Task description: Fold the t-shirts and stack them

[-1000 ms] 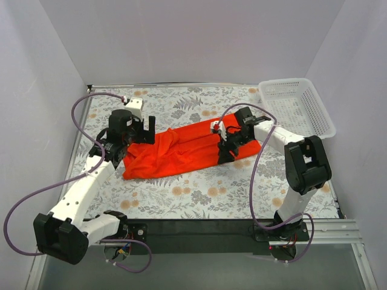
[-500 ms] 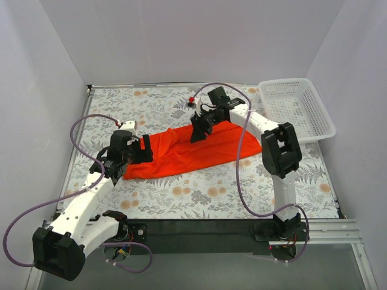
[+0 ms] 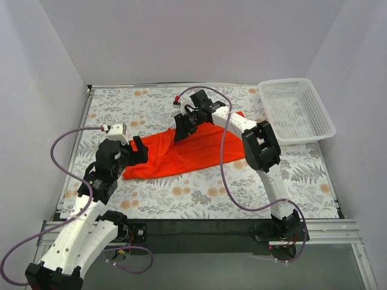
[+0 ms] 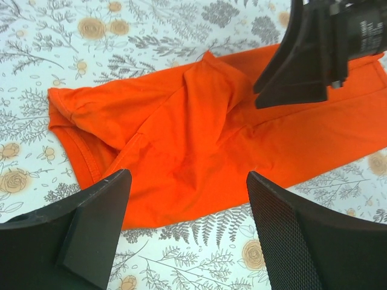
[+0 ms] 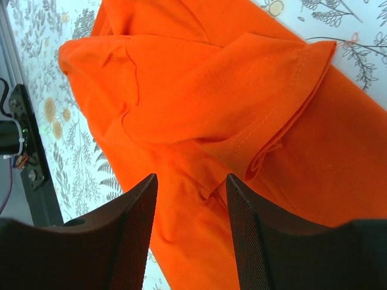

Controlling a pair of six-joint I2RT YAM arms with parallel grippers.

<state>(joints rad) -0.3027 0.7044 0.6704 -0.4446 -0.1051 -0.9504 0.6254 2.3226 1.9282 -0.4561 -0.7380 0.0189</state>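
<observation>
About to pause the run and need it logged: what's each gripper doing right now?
Left gripper: open, above the t-shirt, holding nothing.
Right gripper: open, over the t-shirt, no cloth pinched between its fingers.

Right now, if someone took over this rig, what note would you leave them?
Left gripper: open, hovering over the t-shirt at its left end, holding nothing.
Right gripper: over the shirt's far edge, jaws parted; it grips no cloth.
T-shirt: rumpled, lying across the table; only one in view. Basket at far right.
Done: no neat fold yet. Left: fold and stack.
</observation>
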